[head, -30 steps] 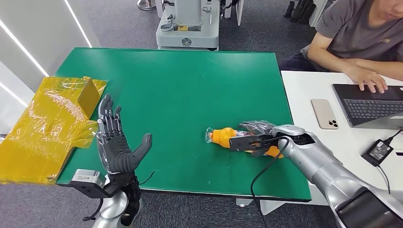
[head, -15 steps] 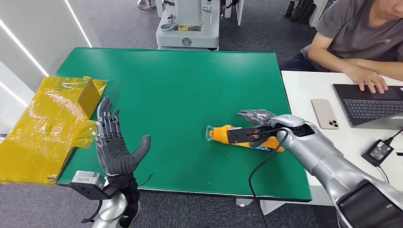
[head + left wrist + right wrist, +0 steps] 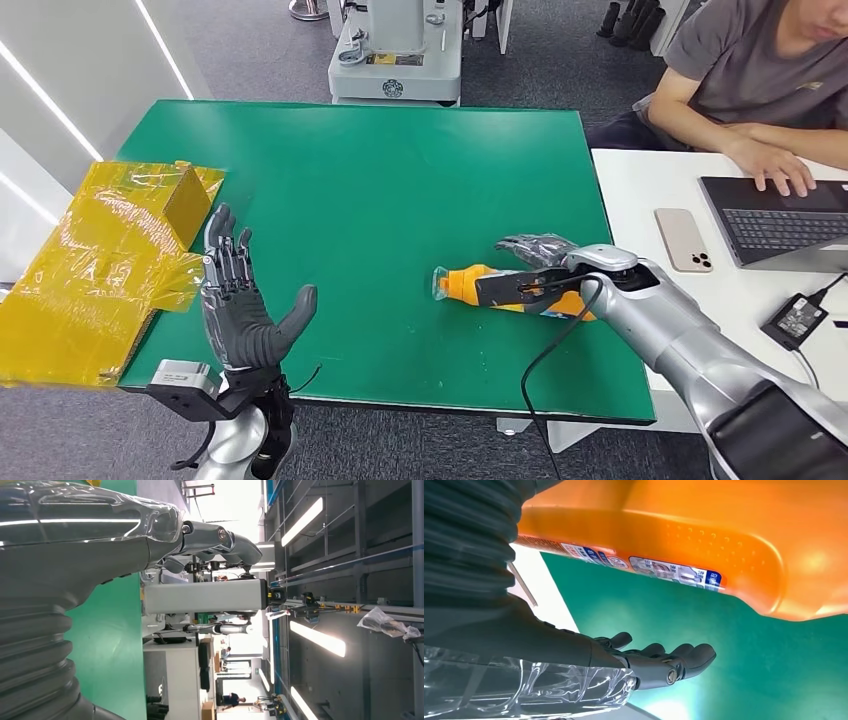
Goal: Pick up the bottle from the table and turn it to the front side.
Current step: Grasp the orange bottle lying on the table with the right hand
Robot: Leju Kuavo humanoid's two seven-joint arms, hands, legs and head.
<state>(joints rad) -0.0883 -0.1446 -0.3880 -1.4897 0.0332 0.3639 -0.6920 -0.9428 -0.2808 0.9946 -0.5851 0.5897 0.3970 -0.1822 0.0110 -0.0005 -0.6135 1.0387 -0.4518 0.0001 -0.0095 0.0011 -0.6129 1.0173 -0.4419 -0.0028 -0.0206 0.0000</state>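
Observation:
An orange bottle (image 3: 462,283) lies on its side on the green table (image 3: 380,180), its clear cap end pointing left. My right hand (image 3: 545,270) reaches around its body, thumb across the near side and fingers (image 3: 535,245) behind the far side. In the right wrist view the bottle (image 3: 704,520) sits close to the palm, while the fingers (image 3: 664,660) stretch out with a strip of green table between them and it. My left hand (image 3: 245,310) is raised by the table's front left edge, palm up, fingers spread and holding nothing; its grey cover (image 3: 75,555) appears in the left wrist view.
A yellow plastic-wrapped box (image 3: 110,250) overhangs the table's left edge. At the right stands a white desk (image 3: 640,190) with a phone (image 3: 683,240), a laptop (image 3: 780,220) and a charger (image 3: 795,318); a person (image 3: 760,70) sits typing there. A machine base (image 3: 395,60) stands beyond the far edge.
My right hand has shifted slightly left and farther over the bottle, and the bottle has swung a little under it. The left hand has hardly moved.

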